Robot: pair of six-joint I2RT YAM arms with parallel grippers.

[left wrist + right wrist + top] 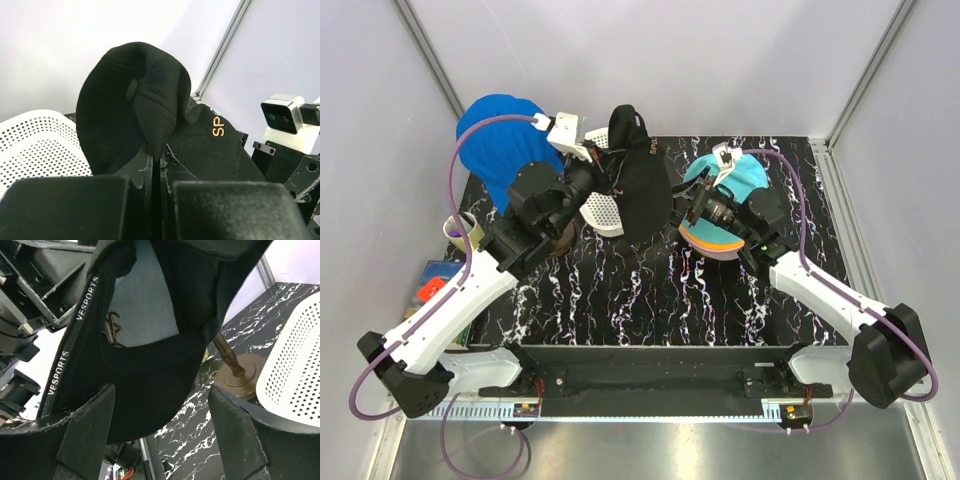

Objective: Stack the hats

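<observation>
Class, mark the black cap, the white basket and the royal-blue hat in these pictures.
black cap point(165, 85): left wrist view, on its crown.
white basket point(40, 145): left wrist view, on its perforated wall.
royal-blue hat point(498, 130): top external view, on its upper fabric.

Left end effector point(160, 161) pinched shut, right end effector point(161, 407) spread wide.

We are seeing a black fabric cap with gold lettering point(642, 185) hanging crumpled, lifted above the tabletop near the middle of its far edge. A royal-blue soft fabric hat point(498, 135) is sitting raised at the far-left corner. Toward the far-right corner, a teal fabric bucket hat point(748, 178) is lying atop an orange-yellow bucket hat point(708, 237).
</observation>
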